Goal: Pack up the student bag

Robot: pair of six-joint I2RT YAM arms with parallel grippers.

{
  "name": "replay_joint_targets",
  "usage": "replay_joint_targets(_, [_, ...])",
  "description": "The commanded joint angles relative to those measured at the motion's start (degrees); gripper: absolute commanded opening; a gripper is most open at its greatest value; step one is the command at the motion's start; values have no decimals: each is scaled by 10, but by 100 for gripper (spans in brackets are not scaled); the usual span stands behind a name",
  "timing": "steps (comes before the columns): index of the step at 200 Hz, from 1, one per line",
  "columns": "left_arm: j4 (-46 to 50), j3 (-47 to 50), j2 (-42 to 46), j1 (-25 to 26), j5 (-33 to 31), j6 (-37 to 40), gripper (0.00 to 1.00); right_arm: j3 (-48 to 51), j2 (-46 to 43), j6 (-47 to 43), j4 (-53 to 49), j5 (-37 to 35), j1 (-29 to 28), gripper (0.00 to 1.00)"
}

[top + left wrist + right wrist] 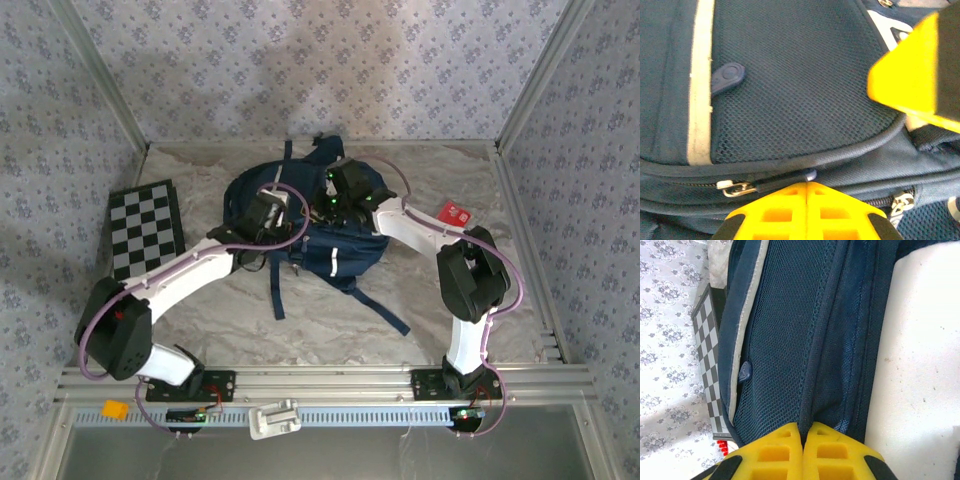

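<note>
Both clamp the student bag: left pincer at zipper; right pincer on seam.

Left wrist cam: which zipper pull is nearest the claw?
The dark strip pull running from the silver slider into the left claw's shut tips; the round pocket tab lies apart.

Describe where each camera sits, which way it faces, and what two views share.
Top external: above and behind the arm bases, looking down at the student bag on the table; both arms show.
Left wrist: on the left gripper, facing the bag's mesh pocket; its yellow fingers show.
Right wrist: on the right gripper, looking along the bag toward the checkerboard; its fingers show.
Shared: both wrist views show the round pull tab.
</note>
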State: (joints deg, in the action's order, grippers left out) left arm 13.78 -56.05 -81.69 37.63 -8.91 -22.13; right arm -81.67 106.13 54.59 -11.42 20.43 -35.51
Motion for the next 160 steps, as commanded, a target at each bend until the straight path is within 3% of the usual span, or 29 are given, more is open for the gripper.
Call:
replay_joint_targets(1, [-54,33,44,31,34,15,14,-3,-33,-9,-2,37,-5,0])
replay_joint_targets(16, [-79,51,51,55,15,17,21,-3,-33,3,9,42,-6,0])
replay_joint_targets(73, [-79,44,1,65,1,17,34,-19,-37,11,3,50,-7,0])
replay_joint_targets(120, [-65,38,-21,68,-11,6,41,-28,-32,12,0,51,-9,0])
replay_joint_targets(160, [-80,41,-14,85,-8,4,41,-35,-25,14,0,51,-7,0])
